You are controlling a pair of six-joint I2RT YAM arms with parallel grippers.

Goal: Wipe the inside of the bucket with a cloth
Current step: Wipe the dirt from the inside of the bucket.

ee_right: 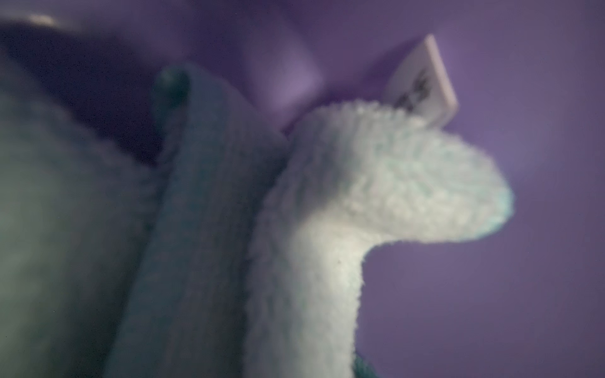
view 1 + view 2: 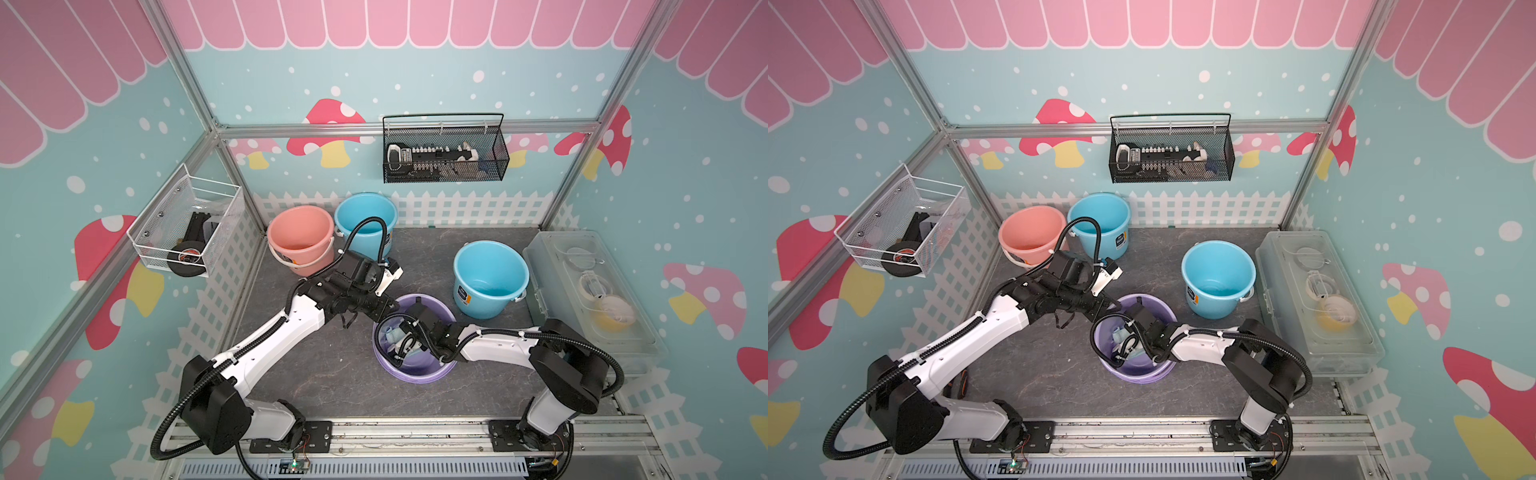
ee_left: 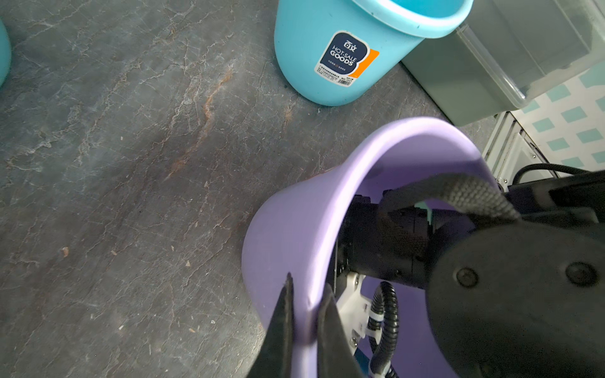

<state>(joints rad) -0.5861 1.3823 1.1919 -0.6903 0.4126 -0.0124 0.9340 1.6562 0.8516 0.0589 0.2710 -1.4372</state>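
Blue bucket (image 2: pixel 478 301), clear box (image 2: pixel 550 266) near purple bucket (image 2: pixel 415 375)

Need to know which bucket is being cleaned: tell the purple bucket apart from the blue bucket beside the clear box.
The purple bucket has the right gripper inside it, gripping the mint cloth; the blue bucket looks empty. The left gripper pinches the purple bucket's rim; no gripper touches the blue bucket. The purple bucket looks shallower. Both stand upright on the dark tabletop.
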